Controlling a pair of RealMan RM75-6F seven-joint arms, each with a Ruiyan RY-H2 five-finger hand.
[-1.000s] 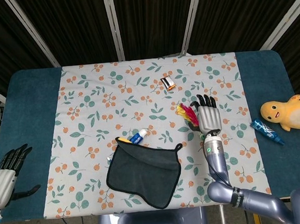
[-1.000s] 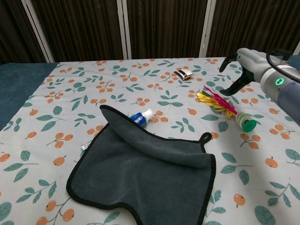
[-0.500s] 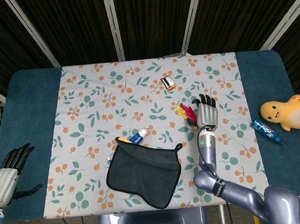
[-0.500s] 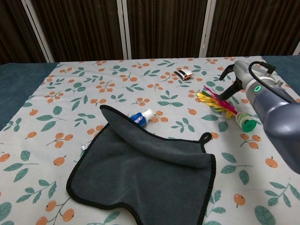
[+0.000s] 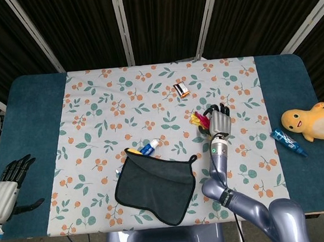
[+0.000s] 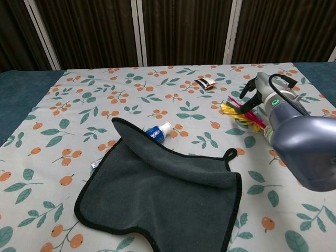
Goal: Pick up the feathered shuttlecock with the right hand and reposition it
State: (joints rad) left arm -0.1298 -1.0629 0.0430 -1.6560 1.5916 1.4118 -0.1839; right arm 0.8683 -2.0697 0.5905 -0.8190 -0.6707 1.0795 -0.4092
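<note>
My right hand sits over the feathered shuttlecock, which lies on its side on the floral tablecloth, right of centre. My fingers are curled around the feathers; whether they actually grip is hard to tell. I judge it light, its feathers fragile, so hold it at the stiffer base. The grey cloth and toothpaste tube lie left; open room lies beyond. My left hand rests with fingers apart, holding nothing.

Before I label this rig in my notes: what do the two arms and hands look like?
Both hands have silver-grey backs and black fingers. The right hand sits on a glossy blue-grey arm with a green light at the wrist and a black cable looping near it. Of the left, only the hand shows.
</note>
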